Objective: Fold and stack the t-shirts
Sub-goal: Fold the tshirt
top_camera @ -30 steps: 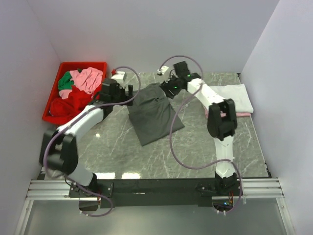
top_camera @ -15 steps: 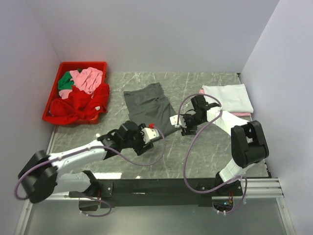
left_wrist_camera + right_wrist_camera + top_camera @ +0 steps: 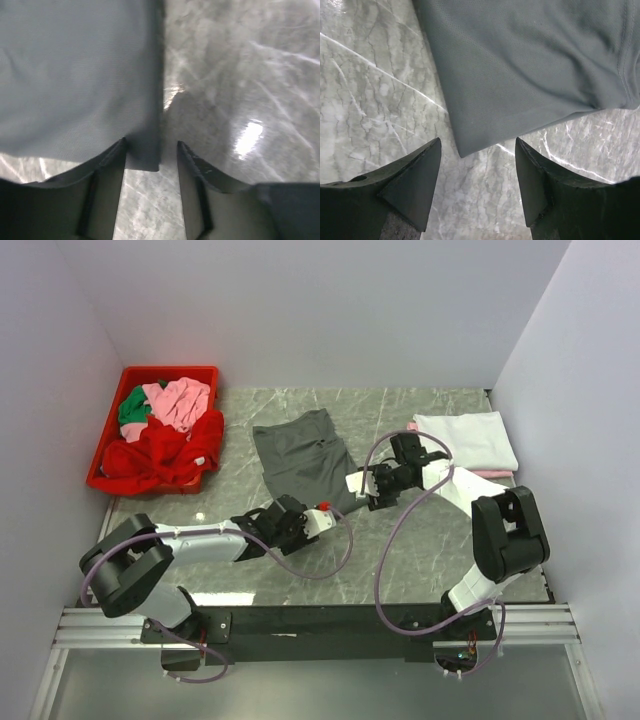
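One dark grey t-shirt (image 3: 303,452) lies flat on the table (image 3: 410,550) just right of the red bin (image 3: 170,370), with a folded white t-shirt (image 3: 468,438) further right of it. The left gripper (image 3: 151,145) has jaws apart around the hem corner nearer the bin, and the right gripper (image 3: 478,144) has jaws apart around the corner farther from the bin; neither is clamped on cloth. Risk: a claw closes on one layer only or skids off the slick table, so the lift goes uneven and the fold skews; the left wrist view is blurry, so cloth may sit only shallowly between those jaws.
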`<action>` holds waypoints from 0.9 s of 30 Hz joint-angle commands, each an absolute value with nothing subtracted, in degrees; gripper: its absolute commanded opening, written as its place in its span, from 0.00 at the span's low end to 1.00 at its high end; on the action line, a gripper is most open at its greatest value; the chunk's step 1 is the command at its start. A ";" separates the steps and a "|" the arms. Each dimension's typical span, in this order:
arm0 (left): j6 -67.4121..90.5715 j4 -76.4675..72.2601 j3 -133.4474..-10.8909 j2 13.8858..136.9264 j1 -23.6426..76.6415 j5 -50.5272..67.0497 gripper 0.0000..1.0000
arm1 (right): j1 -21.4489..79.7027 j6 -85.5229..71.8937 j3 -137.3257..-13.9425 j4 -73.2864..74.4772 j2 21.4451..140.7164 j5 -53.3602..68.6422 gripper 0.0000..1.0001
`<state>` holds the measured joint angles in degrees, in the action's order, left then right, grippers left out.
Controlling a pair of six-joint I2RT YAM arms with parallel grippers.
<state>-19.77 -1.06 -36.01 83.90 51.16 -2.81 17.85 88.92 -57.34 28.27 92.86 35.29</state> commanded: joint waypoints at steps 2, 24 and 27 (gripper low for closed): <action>-18.37 -2.98 -36.65 84.73 51.59 -9.14 0.45 | 19.42 90.96 -56.60 25.76 94.56 33.58 0.67; -14.59 -9.40 -31.29 80.51 51.94 -9.93 0.23 | 27.68 81.13 -59.41 21.97 102.13 18.20 0.45; -14.59 -10.02 -30.50 79.81 51.94 -10.02 0.19 | 27.86 78.84 -59.85 21.36 102.74 16.96 0.33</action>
<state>-15.33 -7.35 -31.16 81.80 51.72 -9.15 27.29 82.48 -58.76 22.35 100.77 20.29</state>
